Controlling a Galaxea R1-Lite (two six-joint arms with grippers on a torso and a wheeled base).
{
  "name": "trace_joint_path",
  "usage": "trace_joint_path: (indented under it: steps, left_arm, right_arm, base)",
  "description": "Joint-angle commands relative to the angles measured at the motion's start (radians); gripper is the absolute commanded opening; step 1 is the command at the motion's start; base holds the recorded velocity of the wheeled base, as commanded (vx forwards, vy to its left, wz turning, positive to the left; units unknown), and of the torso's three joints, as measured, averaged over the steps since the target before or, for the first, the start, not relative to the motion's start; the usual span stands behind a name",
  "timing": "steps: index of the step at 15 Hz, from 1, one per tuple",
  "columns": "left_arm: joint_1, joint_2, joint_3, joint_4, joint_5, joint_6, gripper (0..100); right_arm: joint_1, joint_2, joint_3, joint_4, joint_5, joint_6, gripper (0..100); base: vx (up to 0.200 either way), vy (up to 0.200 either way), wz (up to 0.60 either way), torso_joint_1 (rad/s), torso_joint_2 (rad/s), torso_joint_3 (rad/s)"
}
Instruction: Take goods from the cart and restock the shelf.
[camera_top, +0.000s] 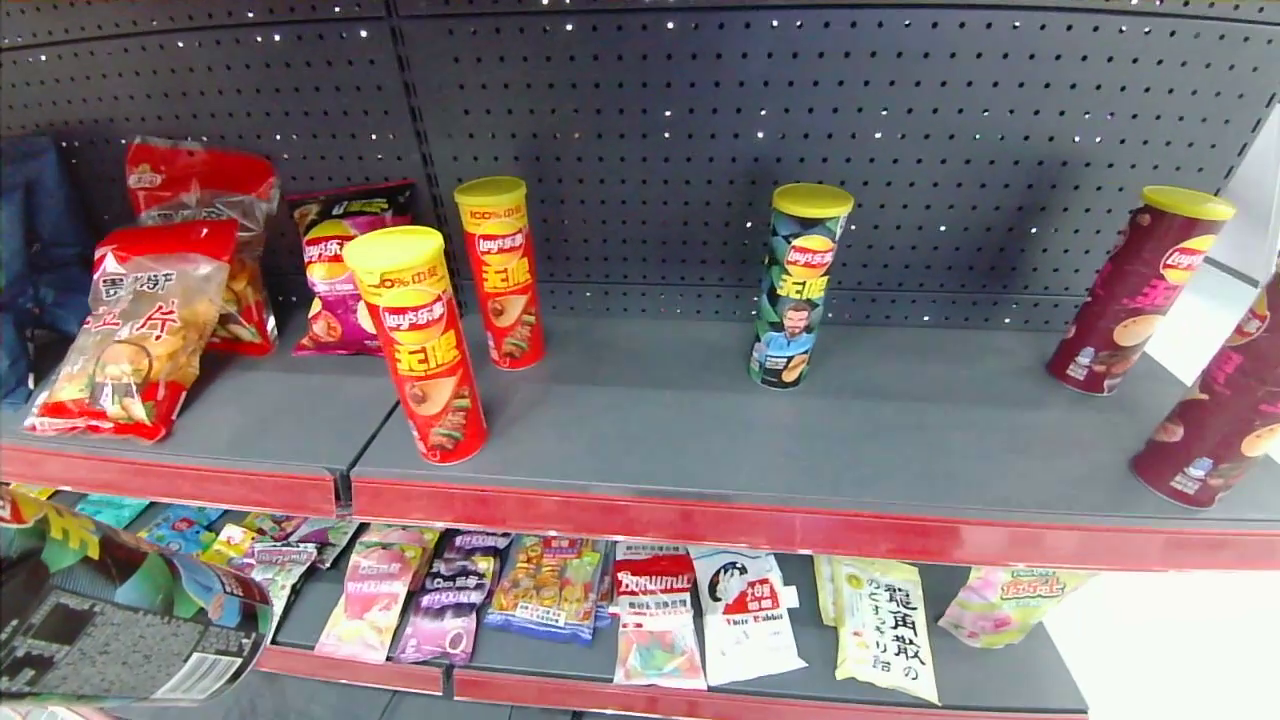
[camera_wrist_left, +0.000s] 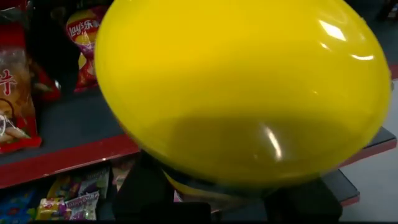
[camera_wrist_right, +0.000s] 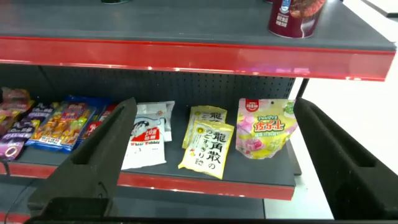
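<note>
Left wrist view: our left claw (camera_wrist_left: 221, 198) holds the yellow-lidded can (camera_wrist_left: 242, 87); right claw (camera_wrist_right: 217, 162) gapes empty. We should stand it upright beside the green can (camera_top: 798, 290) on the shelf (camera_top: 650, 430).

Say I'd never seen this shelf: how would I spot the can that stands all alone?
Look at the upper shelf, grey with a red front edge. Near its middle one can stands upright, alone. It is dark green; the red cans stand to its left, the maroon cans to its right.
</note>
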Motion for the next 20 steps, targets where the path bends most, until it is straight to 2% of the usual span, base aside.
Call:
trace_joint_path:
  steps: [1,4,5,6,8,9,10,11,12,13,14,15,16,17,20]
  left_arm:
    - [0.0,-0.052,0.025,0.0,-0.002,0.009,0]
    - [0.015,-0.131,0.066,0.0,0.018,0.012,0]
    - [0.02,-0.147,0.066,0.0,0.035,0.01,0]
    - [0.02,-0.156,0.068,0.0,0.04,0.009,0]
    - [0.02,-0.168,0.075,0.0,0.041,0.007,0]
    - [0.021,-0.174,0.08,0.0,0.051,0.007,0]
    - [0.021,-0.171,0.078,0.0,0.08,0.007,0]
    - [0.021,-0.167,0.077,-0.001,0.115,0.007,0]
    - [0.021,-0.167,0.077,-0.001,0.115,0.007,0]
    - [0.021,-0.165,0.075,-0.001,0.152,0.007,0]
    - [0.021,-0.167,0.077,0.0,0.156,0.007,0]
    - [0.021,-0.168,0.077,0.0,0.172,0.009,0]
    - [0.021,-0.17,0.077,0.0,0.175,0.009,0]
    - [0.021,-0.168,0.072,0.0,0.187,0.009,0]
    - [0.021,-0.165,0.071,0.0,0.189,0.009,0]
  right_arm:
    - [0.004,0.011,0.0,0.0,0.004,-0.004,100]
    - [0.007,0.02,-0.038,0.0,0.029,-0.024,100]
    - [0.031,0.198,-0.235,0.015,0.082,-0.009,100]
    - [0.041,0.373,-0.374,0.013,0.102,0.019,100]
    - [0.091,0.531,-0.458,0.007,0.187,-0.067,100]
    - [0.108,0.691,-0.508,-0.013,0.187,-0.104,100]
    - [0.122,0.807,-0.535,-0.066,0.188,-0.108,100]
    - [0.18,0.925,-0.547,-0.172,0.188,-0.11,100]
    - [0.18,0.925,-0.547,-0.172,0.188,-0.11,100]
    - [0.286,1.103,-0.581,-0.346,0.171,-0.112,100]
    - [0.312,1.151,-0.597,-0.362,0.165,-0.113,100]
    - [0.378,1.249,-0.647,-0.372,0.157,-0.112,100]
    - [0.389,1.274,-0.663,-0.375,0.154,-0.11,100]
    - [0.407,1.378,-0.735,-0.401,0.147,-0.108,100]
    - [0.406,1.537,-0.848,-0.474,0.144,-0.107,100]
  base:
    - [0.0,0.0,0.0,0.0,0.0,0.0]
    - [0.0,0.0,0.0,0.0,0.0,0.0]
    - [0.0,0.0,0.0,0.0,0.0,0.0]
    - [0.0,0.0,0.0,0.0,0.0,0.0]
    - [0.0,0.0,0.0,0.0,0.0,0.0]
    - [0.0,0.0,0.0,0.0,0.0,0.0]
    - [0.0,0.0,0.0,0.0,0.0,0.0]
    - [0.0,0.0,0.0,0.0,0.0,0.0]
    - [0.0,0.0,0.0,0.0,0.0,0.0]
    - [0.0,0.0,0.0,0.0,0.0,0.0]
    - [0.0,0.0,0.0,0.0,0.0,0.0]
    - [0.0,0.0,0.0,0.0,0.0,0.0]
    - [0.0,0.0,0.0,0.0,0.0,0.0]
    - [0.0,0.0,0.0,0.0,0.0,0.0]
    - [0.0,0.0,0.0,0.0,0.0,0.0]
